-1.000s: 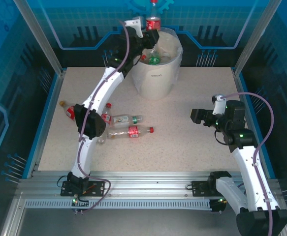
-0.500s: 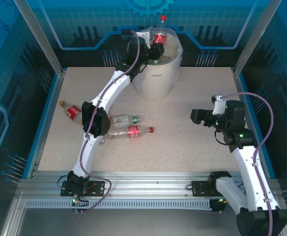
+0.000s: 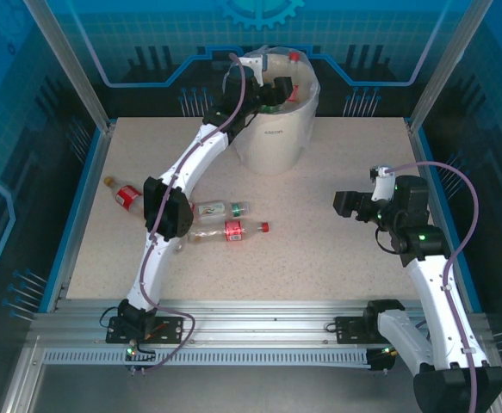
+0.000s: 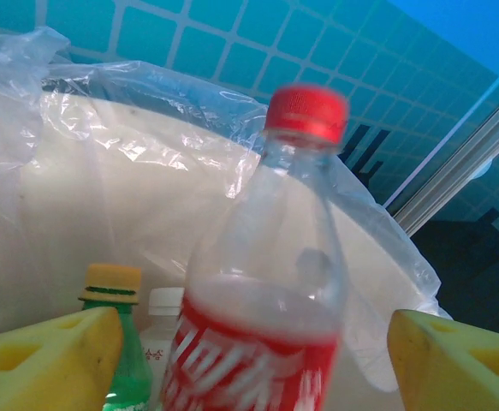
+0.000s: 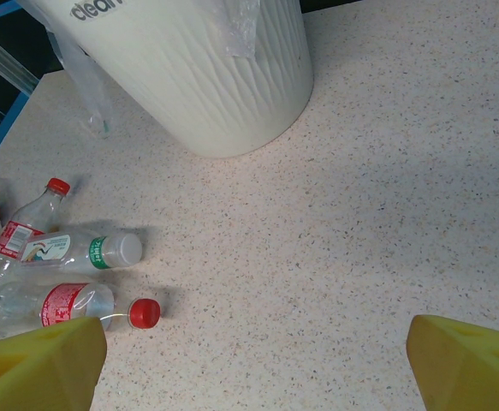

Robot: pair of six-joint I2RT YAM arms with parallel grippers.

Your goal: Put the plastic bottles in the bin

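My left gripper (image 3: 272,86) hangs over the mouth of the off-white bin (image 3: 275,133), its yellow fingers (image 4: 48,360) spread wide. Between them, touching neither, a red-capped, red-labelled bottle (image 4: 266,300) stands blurred inside the bin, its cap (image 3: 294,58) near the far rim. A green bottle (image 4: 125,377) and a white-capped one (image 4: 159,330) lie lower down in the bin. On the table, four bottles (image 3: 128,196) (image 3: 220,209) (image 3: 229,230) lie left of centre. My right gripper (image 3: 347,205) hovers open over bare table at the right, with nothing between its fingers.
The bin's clear bag (image 4: 26,94) bulges over its rim. A blue rail (image 3: 78,202) borders the table on the left, with blue panels behind. In the right wrist view the bin's wall (image 5: 206,77) stands ahead, and the lying bottles (image 5: 78,251) sit at the left.
The left gripper has opened and let go of the red-labelled bottle, which has dropped from above the rim down into the bin. The right arm has not moved.
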